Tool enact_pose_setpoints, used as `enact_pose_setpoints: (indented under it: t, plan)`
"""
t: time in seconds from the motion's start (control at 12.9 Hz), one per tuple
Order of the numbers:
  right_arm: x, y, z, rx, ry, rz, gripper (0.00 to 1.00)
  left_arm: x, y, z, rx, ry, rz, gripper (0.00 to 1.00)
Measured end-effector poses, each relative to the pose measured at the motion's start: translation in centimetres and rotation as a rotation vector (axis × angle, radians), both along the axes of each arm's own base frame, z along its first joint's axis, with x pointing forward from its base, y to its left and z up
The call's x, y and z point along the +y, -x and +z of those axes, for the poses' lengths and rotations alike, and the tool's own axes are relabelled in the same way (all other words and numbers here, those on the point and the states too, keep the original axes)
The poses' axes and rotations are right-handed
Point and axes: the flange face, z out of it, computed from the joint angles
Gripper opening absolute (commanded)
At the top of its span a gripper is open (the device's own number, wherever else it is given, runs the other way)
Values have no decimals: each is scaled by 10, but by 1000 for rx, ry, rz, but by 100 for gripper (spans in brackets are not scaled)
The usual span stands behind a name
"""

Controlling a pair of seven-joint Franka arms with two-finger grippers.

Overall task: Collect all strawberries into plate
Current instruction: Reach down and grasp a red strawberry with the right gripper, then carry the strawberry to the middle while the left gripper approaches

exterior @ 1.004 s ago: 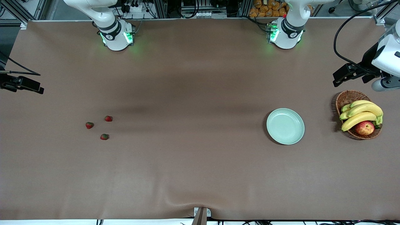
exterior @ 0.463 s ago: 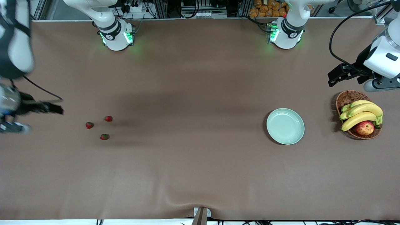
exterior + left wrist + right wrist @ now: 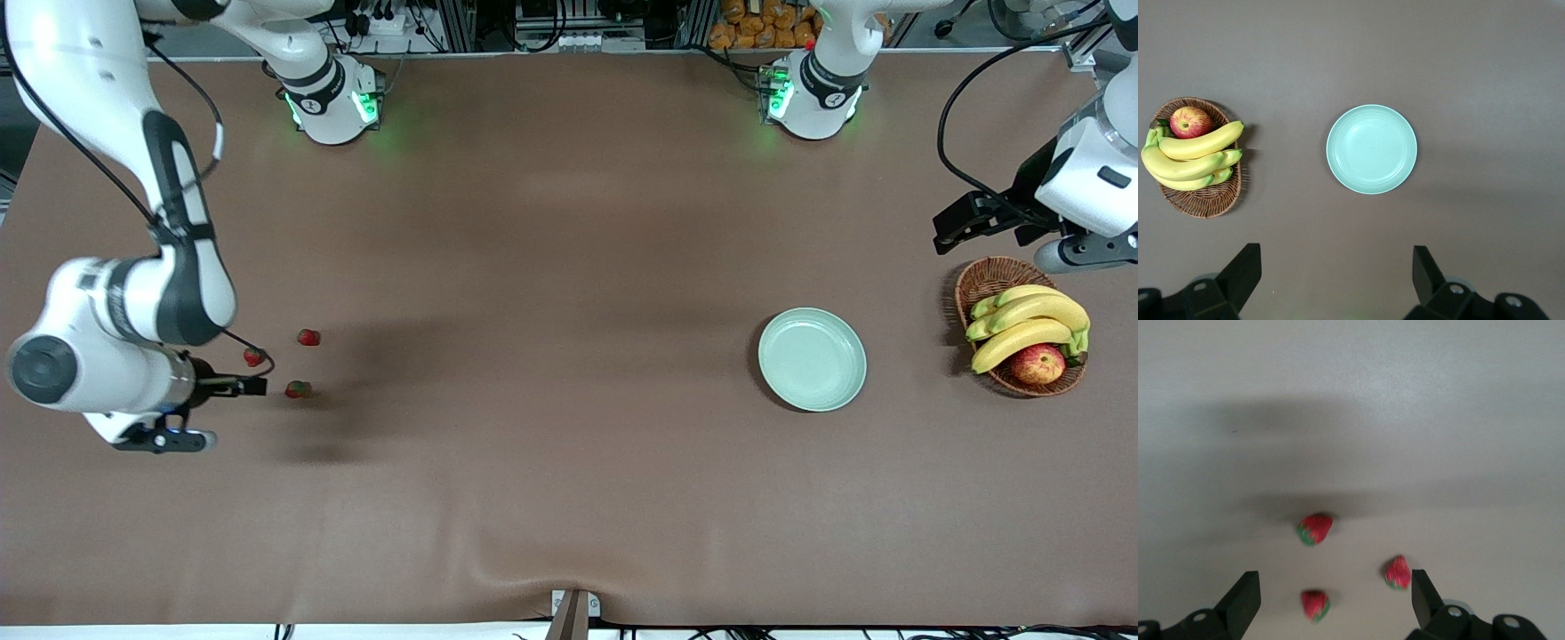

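From the front you see a brown table — three red, green-capped strawberries at the right arm's end, the right gripper over them, the mint plate beside a basket. Left wrist: left gripper spread wide, waiting up by the basket. Right wrist: fingers wide — nothing held.

No legible text, apparently.

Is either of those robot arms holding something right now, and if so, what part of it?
No. The right tool is open over the strawberries, which lie loose on the table. The left tool waits open, up by the basket. The plate holds nothing.
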Motion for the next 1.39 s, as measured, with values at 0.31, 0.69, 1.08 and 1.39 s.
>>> enact_pose_setpoints:
  t: [0.31, 0.69, 1.08, 1.39]
  plan:
    - [2, 8, -62, -2, -18, -16, 100, 2, 0, 0, 2, 1, 3, 100]
    - [6, 30, -105, 20, -27, -25, 88, 4, 3, -3, 31, -2, 8, 100]
    - [20, 35, -111, 34, -34, -9, 53, 2, -2, -14, 46, 1, 4, 100]
    - [25, 34, -110, 32, -35, -3, 9, -2, -6, -21, 57, 2, -2, 100]
